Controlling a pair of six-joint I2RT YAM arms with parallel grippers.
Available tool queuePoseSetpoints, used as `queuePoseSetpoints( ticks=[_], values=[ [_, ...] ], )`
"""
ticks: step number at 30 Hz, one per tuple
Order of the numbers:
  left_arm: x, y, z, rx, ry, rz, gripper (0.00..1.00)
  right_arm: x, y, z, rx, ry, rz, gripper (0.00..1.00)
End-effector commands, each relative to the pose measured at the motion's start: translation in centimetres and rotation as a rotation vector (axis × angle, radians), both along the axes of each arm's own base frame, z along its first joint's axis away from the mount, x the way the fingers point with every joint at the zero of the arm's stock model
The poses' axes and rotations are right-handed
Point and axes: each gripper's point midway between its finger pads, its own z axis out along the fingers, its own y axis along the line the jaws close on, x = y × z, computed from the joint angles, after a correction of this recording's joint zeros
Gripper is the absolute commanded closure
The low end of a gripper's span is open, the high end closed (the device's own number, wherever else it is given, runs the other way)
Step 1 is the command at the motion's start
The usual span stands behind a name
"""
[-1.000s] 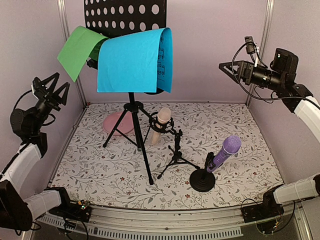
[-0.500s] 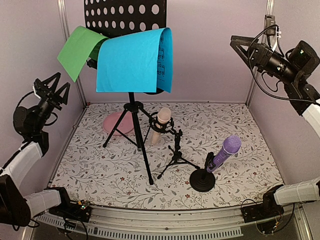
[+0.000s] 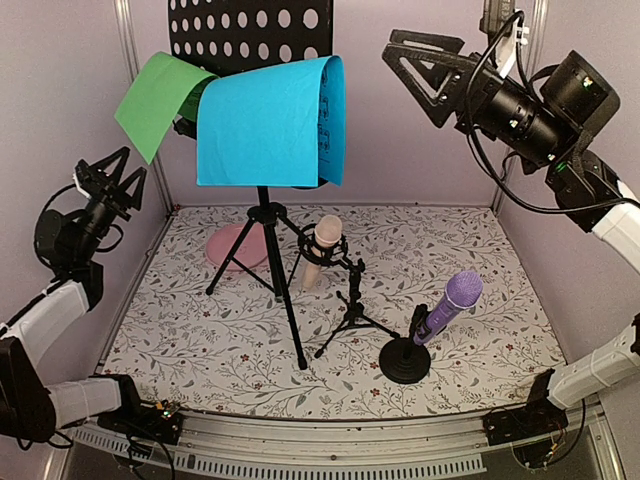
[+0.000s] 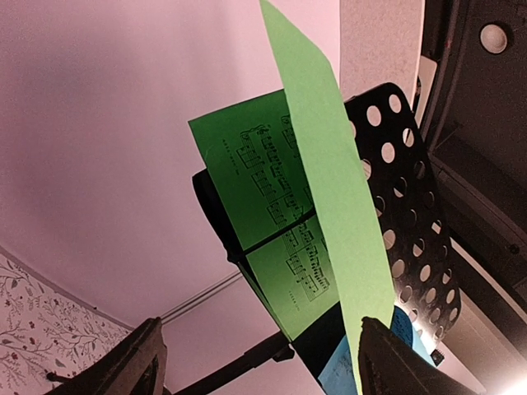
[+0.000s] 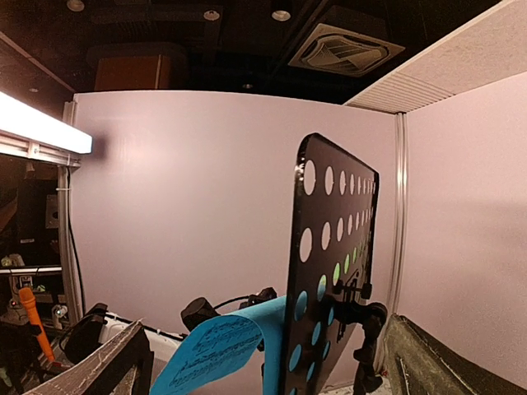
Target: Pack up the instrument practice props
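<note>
The black perforated music rack (image 3: pixel 250 28) stands on its tripod (image 3: pixel 268 262) at the back. A green sheet (image 3: pixel 160 100) and a blue sheet (image 3: pixel 270 125) curl forward over its ledge. A beige microphone (image 3: pixel 322 248) sits in a small black tripod support (image 3: pixel 352 305). A purple microphone (image 3: pixel 450 305) leans in a round-based support (image 3: pixel 405 360). My left gripper (image 3: pixel 122 172) is open by the left wall, facing the green sheet (image 4: pixel 280 214). My right gripper (image 3: pixel 400 55) is open, high up to the right of the blue sheet, looking at the rack's edge (image 5: pixel 329 247) and the blue sheet (image 5: pixel 222 346).
A pink dish (image 3: pixel 228 246) lies on the floral mat (image 3: pixel 200 340) behind the tripod legs. Pale walls close the cell at the left, back and right. The tripod legs spread across the mat's middle, close to the beige microphone's support.
My right arm has swung up and to the left, bringing its open gripper nearer the rack and blue sheet. The left gripper has shifted only slightly.
</note>
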Motion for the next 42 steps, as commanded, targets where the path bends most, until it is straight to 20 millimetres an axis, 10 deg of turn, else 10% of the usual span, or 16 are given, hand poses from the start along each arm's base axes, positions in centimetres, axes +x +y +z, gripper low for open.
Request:
queuePoseSetpoints(
  ticks=[1,10,23,42],
  values=[
    [-0.2,0.3,-0.9,-0.004,0.016,0.037,0.19,-0.4,1.4,1.1,-0.005,-0.077,-0.097,0.01],
    [-0.3,0.2,-1.5,-0.005,0.029,0.036,0.18,-2.1,4.2,2.6,-0.014,-0.125,-0.079,0.01],
    [-0.7,-0.2,-1.2,0.011,0.024,0.027,0.18,0.4,6.3,3.0,0.04,-0.06,-0.279,0.05],
    [-1.2,-0.6,-0.6,0.061,0.034,0.024,0.18,1.2,5.9,4.8,0.157,0.023,-0.341,0.14]
  ],
)
